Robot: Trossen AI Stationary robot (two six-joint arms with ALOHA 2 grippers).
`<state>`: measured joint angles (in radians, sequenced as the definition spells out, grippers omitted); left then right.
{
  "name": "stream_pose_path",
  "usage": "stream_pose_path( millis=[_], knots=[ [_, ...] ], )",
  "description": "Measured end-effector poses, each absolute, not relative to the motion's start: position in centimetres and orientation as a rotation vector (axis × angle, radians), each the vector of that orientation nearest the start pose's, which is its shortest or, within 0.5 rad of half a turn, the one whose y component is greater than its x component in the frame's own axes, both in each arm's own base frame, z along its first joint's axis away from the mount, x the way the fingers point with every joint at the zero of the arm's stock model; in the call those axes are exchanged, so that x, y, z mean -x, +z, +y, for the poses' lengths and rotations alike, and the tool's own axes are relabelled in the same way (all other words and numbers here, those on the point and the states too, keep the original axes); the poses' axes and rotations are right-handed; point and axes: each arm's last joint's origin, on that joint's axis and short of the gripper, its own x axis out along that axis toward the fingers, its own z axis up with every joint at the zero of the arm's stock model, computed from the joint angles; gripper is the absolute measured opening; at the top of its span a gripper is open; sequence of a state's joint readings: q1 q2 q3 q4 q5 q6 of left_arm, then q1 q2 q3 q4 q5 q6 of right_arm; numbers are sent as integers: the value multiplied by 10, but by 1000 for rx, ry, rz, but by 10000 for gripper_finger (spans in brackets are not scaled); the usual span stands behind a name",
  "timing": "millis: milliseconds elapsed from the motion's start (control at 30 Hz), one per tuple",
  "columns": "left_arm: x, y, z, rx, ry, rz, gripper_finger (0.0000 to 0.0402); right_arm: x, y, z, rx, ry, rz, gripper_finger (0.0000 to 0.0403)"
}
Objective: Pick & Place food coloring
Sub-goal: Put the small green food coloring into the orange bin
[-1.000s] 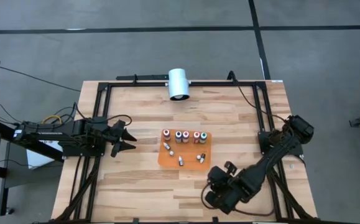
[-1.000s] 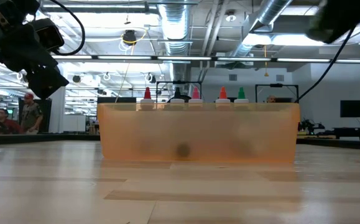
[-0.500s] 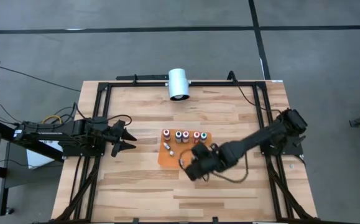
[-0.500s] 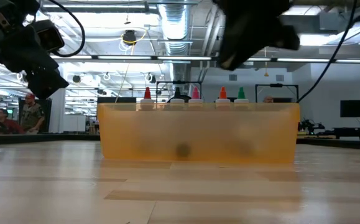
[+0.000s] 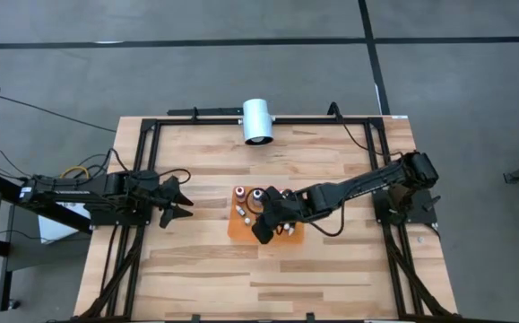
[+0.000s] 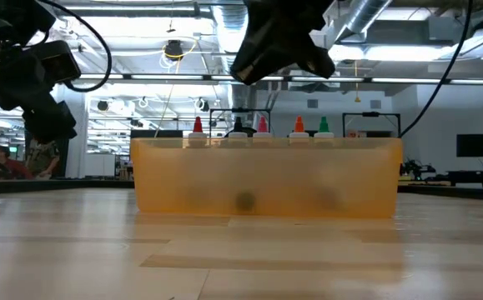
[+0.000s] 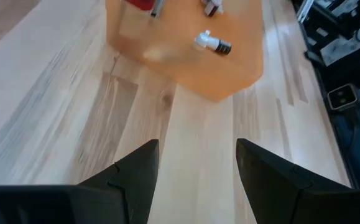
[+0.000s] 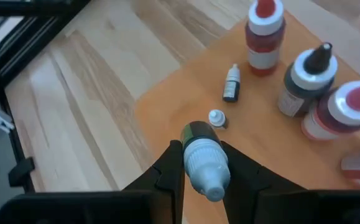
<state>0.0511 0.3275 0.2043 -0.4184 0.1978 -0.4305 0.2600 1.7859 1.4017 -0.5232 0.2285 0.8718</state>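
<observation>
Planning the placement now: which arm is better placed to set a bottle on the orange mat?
Right. The right gripper holds a small bottle above the orange mat; the left gripper is open beside it.

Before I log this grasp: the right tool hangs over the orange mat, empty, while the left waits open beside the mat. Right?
Not empty. In the right wrist view the right tool is shut on a small white-capped bottle. The rest holds: the high view shows it over the orange mat, and the left tool open beside it.
</observation>
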Motion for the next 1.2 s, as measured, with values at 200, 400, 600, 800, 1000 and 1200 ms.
stream_pose_path(
  millis=[200,400,600,800,1000,1200],
  knots=[
    [-102,166,-1,481,-23,583,206,-374,250,93,-512,-285,839,71],
    [-102,166,0,477,-23,583,206,-374,249,93,-509,-197,890,71],
    [-102,166,0,476,-22,582,206,-371,246,88,-503,-218,940,71],
    [-102,166,0,469,1,578,206,-369,244,84,-515,-213,985,71],
    [-102,166,1,460,30,572,206,-365,240,80,-506,-238,1052,71],
    [-102,166,2,455,51,567,206,-359,237,78,-479,-282,1102,71]
  ],
)
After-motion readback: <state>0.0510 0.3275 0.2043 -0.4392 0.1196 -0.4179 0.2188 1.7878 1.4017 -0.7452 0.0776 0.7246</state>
